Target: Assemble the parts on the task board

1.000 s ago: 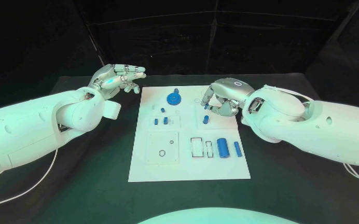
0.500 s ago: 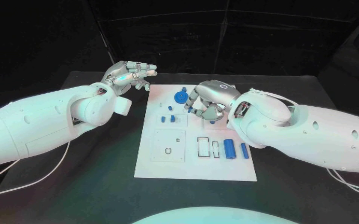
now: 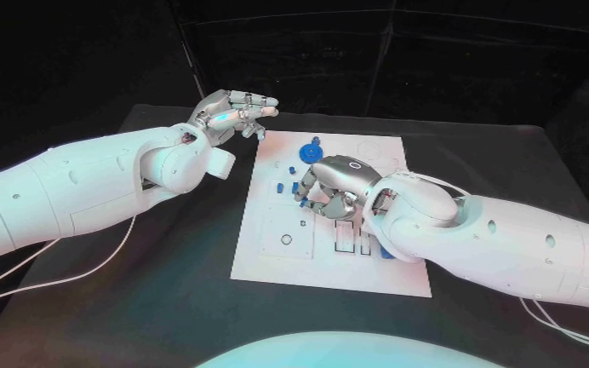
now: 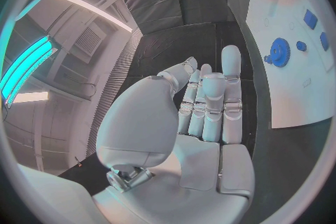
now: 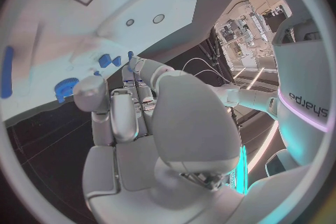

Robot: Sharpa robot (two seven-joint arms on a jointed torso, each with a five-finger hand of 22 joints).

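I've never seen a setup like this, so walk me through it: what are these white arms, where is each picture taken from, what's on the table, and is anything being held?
It is a robot with two white arms, each ending in a silver hand. The wide picture looks down from its head; the two round ones come from cameras at the wrists, behind each hand. On the black table lies a white task board with small blue parts, among them a blue gear. The left hand hangs beside the board's far corner, fingers curled, holding nothing visible. The right hand is over the middle of the board, fingers bent down among the parts; whether it holds one cannot be told.
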